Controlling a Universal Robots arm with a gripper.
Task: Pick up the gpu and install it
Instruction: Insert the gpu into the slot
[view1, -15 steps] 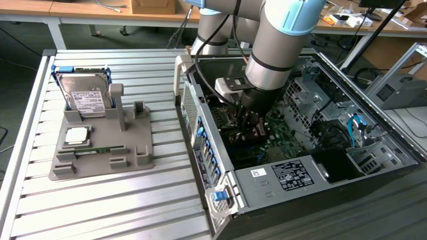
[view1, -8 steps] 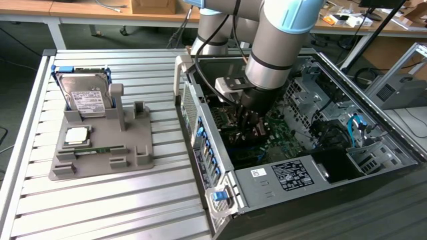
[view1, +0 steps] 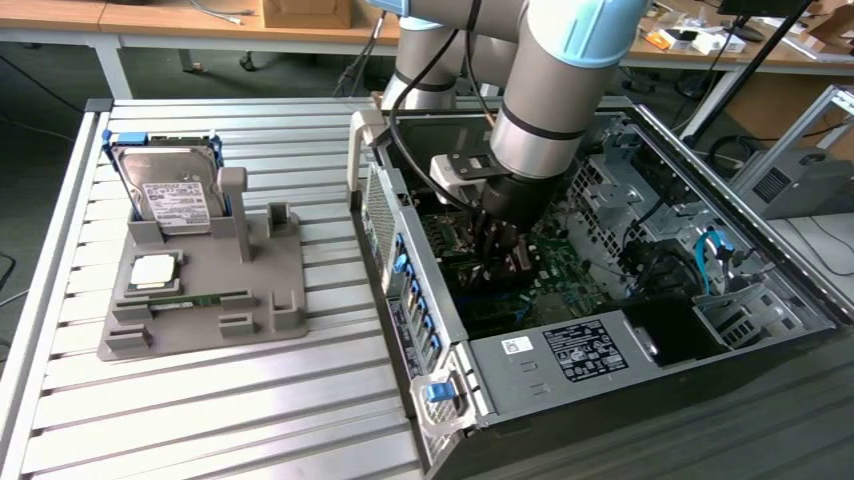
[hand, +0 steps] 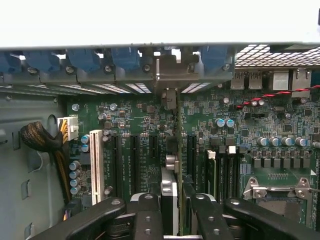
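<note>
Already down inside the open computer case (view1: 747, 250), the gripper (hand: 172, 210) is clamped on the gpu (hand: 169, 200), held edge-on straight below it, its long axis running along the motherboard slots (hand: 135, 165) toward the case's rear wall.

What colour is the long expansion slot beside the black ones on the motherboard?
White; the slot shows best in the wrist view, next to the black slots on the green motherboard.
</note>
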